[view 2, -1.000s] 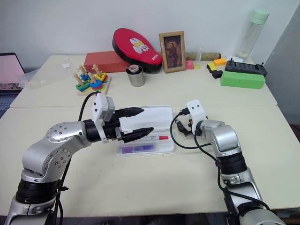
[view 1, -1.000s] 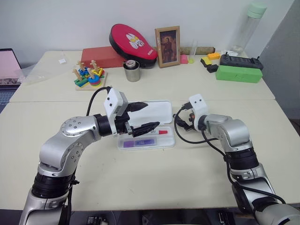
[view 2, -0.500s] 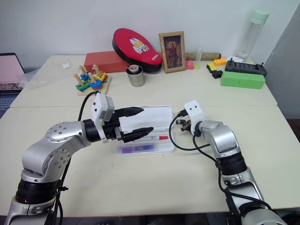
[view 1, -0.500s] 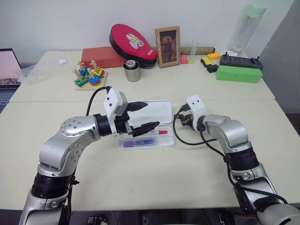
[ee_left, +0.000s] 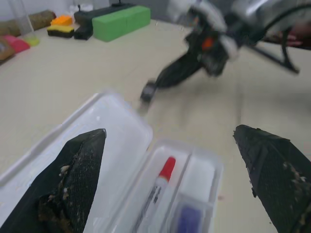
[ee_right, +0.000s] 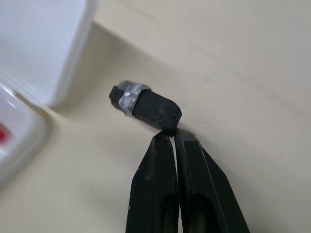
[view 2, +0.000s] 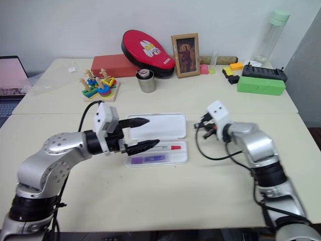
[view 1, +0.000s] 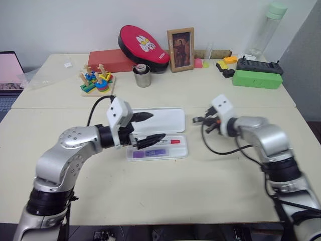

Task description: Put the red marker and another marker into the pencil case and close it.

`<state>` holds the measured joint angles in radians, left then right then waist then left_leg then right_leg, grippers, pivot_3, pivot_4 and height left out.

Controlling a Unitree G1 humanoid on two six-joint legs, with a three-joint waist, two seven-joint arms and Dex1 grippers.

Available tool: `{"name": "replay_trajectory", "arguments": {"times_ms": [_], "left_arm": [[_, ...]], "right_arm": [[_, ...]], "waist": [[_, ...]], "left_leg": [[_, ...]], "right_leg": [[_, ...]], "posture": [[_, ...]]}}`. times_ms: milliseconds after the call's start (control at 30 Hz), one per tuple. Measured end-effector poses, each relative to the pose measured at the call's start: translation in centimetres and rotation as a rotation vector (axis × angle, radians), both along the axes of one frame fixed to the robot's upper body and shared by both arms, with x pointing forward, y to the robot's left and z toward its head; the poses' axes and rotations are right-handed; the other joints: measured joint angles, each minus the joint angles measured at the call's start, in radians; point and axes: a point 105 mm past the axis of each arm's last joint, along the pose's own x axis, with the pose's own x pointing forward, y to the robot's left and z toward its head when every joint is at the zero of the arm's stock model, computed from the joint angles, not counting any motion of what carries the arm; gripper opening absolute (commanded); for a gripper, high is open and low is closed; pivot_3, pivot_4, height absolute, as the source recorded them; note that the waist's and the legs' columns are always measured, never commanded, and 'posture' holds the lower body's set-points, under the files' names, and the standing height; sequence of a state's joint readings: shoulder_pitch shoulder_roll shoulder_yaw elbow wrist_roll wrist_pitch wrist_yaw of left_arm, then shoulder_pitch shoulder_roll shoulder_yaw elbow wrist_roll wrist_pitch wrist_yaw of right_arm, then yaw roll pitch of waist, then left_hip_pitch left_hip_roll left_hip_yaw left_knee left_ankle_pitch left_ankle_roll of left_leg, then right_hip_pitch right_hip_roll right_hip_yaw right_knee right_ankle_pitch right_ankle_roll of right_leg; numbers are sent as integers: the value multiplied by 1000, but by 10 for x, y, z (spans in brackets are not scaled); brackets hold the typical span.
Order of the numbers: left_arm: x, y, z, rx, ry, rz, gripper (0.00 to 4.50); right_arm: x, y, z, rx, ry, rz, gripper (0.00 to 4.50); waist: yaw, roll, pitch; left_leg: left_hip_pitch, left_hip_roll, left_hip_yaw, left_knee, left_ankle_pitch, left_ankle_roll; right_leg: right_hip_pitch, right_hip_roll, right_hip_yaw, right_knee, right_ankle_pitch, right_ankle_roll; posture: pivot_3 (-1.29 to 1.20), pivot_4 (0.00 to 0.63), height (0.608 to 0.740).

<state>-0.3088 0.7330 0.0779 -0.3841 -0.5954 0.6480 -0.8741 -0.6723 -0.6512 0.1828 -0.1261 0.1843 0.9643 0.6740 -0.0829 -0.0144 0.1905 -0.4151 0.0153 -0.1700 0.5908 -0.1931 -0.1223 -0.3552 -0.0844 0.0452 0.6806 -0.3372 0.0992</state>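
Observation:
The white pencil case [view 1: 170,118] lies open in the middle of the table, lid flat behind the tray. In the tray lie the red marker [view 1: 164,142] and, nearer me, the purple highlighter [view 1: 155,151]. My left gripper [view 1: 158,125] hovers open over the case's left part, its fingers [ee_left: 73,184] spread wide with nothing between them. To the right of the case, my right gripper [view 1: 195,119] is shut, and a small black cap-like piece [ee_right: 145,106] is pinched at its fingertips [ee_right: 165,145] just above the table.
Along the back stand a red box [view 1: 108,60], a red oval pouch [view 1: 142,44], a framed picture [view 1: 180,48], a metal cup [view 1: 142,75], a wooden stacking toy [view 1: 95,80], a green box [view 1: 256,79] and a tall bottle [view 1: 263,27]. A laptop [view 1: 7,70] sits far left.
My right gripper has shut on the small black piece and swung right and up, away from the case. The left arm has drawn slightly to the left, still open.

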Motion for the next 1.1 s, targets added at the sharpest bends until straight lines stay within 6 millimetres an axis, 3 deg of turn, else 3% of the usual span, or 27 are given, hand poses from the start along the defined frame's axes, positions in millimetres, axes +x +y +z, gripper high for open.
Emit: {"name": "replay_trajectory", "arguments": {"times_ms": [100,267,533,1100], "left_arm": [[-6,18,-10,32,41,39,4500],[-14,36,-12,73,54,74,4500],[-24,37,-9,81,41,75,4500],[-25,30,-3,61,21,81,4500]], "right_arm": [[-18,-2,0,-37,26,168,5],[-43,31,-10,-55,71,431,5],[-56,78,-24,-69,106,566,5],[-52,78,-31,-129,90,531,5]], "waist": [[-4,0,0],[-2,0,0],[4,0,0],[9,0,0]], "left_leg": [[0,0,1,0,0,0],[0,0,0,1,0,0],[0,0,0,1,0,0],[0,0,0,1,0,0]], "right_leg": [[0,0,1,0,0,0],[1,0,0,1,0,0],[1,0,0,0,0,0],[1,0,0,1,0,0]], "posture": [[0,150,740],[0,150,740],[0,150,740],[0,150,740]]}}
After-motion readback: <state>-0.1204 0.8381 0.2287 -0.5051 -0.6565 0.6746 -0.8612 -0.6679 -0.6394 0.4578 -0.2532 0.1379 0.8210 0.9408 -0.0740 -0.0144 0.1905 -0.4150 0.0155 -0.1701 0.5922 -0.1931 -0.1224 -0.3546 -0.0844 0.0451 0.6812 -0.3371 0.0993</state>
